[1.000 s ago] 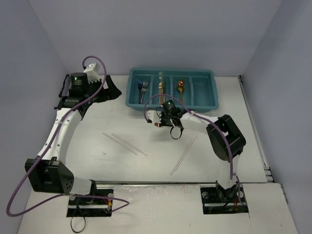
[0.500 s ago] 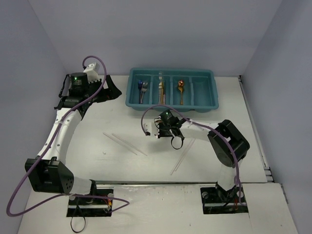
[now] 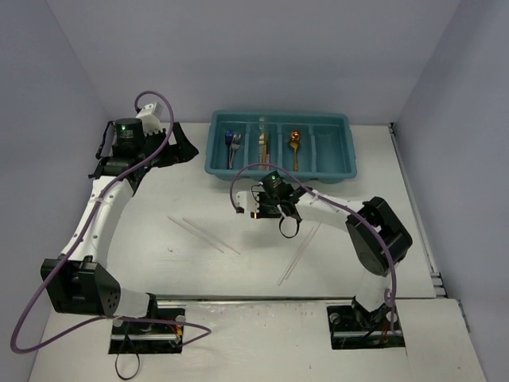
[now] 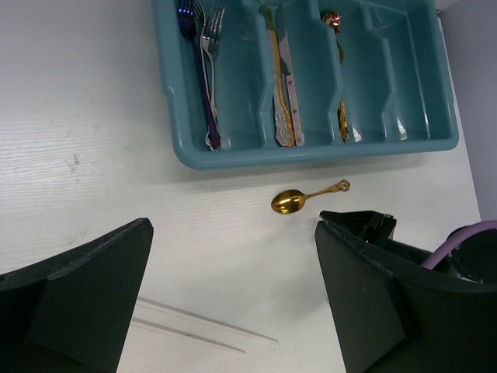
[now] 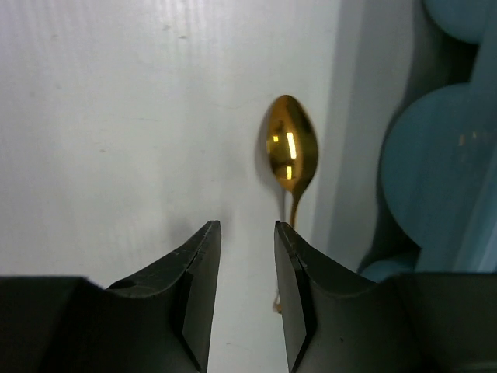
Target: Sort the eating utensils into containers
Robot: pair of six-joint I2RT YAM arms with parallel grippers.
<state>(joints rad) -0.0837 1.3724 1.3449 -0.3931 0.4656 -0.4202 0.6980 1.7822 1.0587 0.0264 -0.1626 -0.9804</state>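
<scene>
White table [image 3: 159, 207] fills the top view. L arm [image 3: 99, 215] runs up the 9 o'clock side, its wrist up by 10 o'clock. R arm [image 3: 350, 215] folds in from 5 o'clock toward centre.

Teal tray [image 3: 334, 173] sits at 12 o'clock on the table, long compartments running 12-to-6. Counting from the L arm's side:
- 1st compartment: forks [image 4: 208, 70], one w/ a blue-purple handle, rest silver.
- 2nd: knives [image 4: 283, 85], gold and silver.
- 3rd: a gold spoon.

L gripper [image 4: 233, 225] hangs over bare table at 9 o'clock of the tray, fingers spread wide, nothing between them.

R gripper [image 5: 246, 233] is low over the table at 6 o'clock of the tray's front wall. Its fingers are parted by a narrow gap w/ only bare table in it.

Two thin pale stick pairs lie on the table: one pair [image 3: 203, 235] at 8 o'clock of the R gripper, the other pair [image 3: 301, 253] at 5 o'clock of it, well apart from each other.

Loose gold spoon [image 5: 290, 148] lies flat on the table just outside the tray's front wall. In the R wrist view its bowl is at 1 o'clock of the fingertips and its handle runs down beside one finger. Can't tell if they touch.
</scene>
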